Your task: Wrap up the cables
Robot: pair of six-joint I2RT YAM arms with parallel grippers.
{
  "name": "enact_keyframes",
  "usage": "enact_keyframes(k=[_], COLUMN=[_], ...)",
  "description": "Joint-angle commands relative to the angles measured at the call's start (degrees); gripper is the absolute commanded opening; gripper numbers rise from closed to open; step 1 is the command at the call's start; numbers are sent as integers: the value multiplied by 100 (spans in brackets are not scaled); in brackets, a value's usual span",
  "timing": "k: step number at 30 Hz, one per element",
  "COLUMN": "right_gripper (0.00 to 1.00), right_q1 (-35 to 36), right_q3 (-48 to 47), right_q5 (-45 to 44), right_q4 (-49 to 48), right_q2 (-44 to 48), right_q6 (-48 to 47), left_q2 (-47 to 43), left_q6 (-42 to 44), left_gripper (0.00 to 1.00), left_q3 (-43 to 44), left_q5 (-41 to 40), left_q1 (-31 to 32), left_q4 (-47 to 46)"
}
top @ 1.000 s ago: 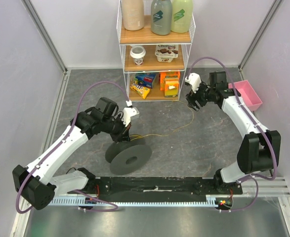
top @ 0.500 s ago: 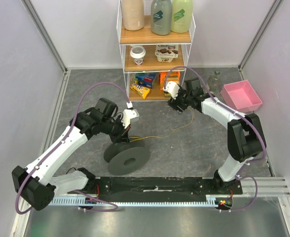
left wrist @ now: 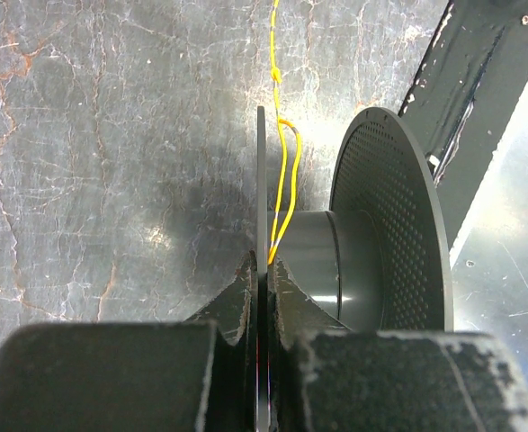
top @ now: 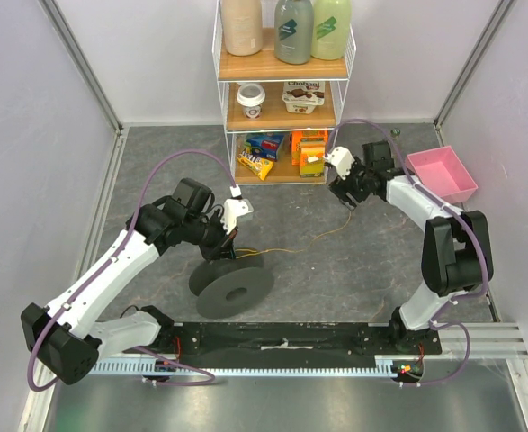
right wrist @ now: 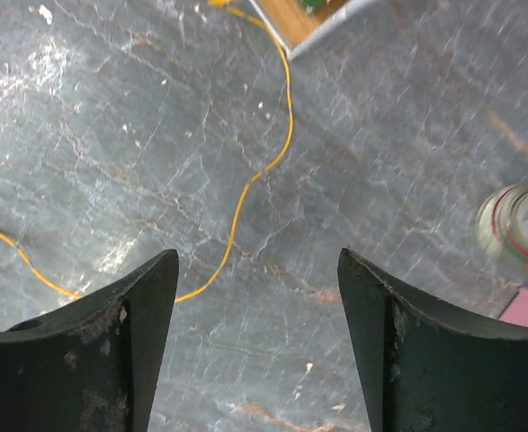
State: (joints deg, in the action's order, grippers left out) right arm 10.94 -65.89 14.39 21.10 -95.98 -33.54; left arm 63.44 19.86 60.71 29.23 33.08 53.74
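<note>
A dark grey spool (top: 232, 288) stands on edge on the stone floor. My left gripper (top: 229, 243) is shut on its thin near flange (left wrist: 261, 180), the jaws pressed to either side of the disc. The cable, a fine yellow wire (left wrist: 282, 180), runs down the inner side of that flange to the gripper's fingertips by the hub next to the perforated far flange (left wrist: 385, 234). From the spool the wire (top: 322, 236) trails right across the floor toward the rack. My right gripper (top: 343, 191) hovers open above it. In the right wrist view the wire (right wrist: 246, 193) curves on the floor ahead of the empty right gripper (right wrist: 257, 270).
A white wire rack (top: 223, 135) with bottles and snack packs stands at the back centre. A pink bin (top: 443, 175) sits at the right wall. A small clear jar (right wrist: 520, 220) stands on the floor beside it. A black base rail (top: 281, 340) runs along the near edge.
My right arm swung left toward the rack, then came partway back right, its jaws staying open. The left arm and the spool have not moved.
</note>
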Motion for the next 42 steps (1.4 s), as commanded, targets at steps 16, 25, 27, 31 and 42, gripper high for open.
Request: enact_keyframes(k=[16,25,27,31,42], right_gripper=[54,0,0,0,0], right_q1=[-365,-724,-777,-786,-760], right_q3=[-337,-171,-4,698,1921], right_q5=[635,1557,1593,1681,1838], right_q4=[641,790,720,387,-80], right_q2=[-746,-466,-107,991,3462], right_q6=[1174,1429,1525,1859,2677], left_q2=[-112,-78,-42,142,108], left_q6=[-227,-912,-1219,-2290,-6649], left_gripper=[1,2,2,2,2], left_q3=[283,740,942,1531,1233], left_q5=[276,767,1065,1874,2914], left_q1=[-21,-406,-652,-1285,-2850], left_q4=[-293,-329,-364,-626,-3307])
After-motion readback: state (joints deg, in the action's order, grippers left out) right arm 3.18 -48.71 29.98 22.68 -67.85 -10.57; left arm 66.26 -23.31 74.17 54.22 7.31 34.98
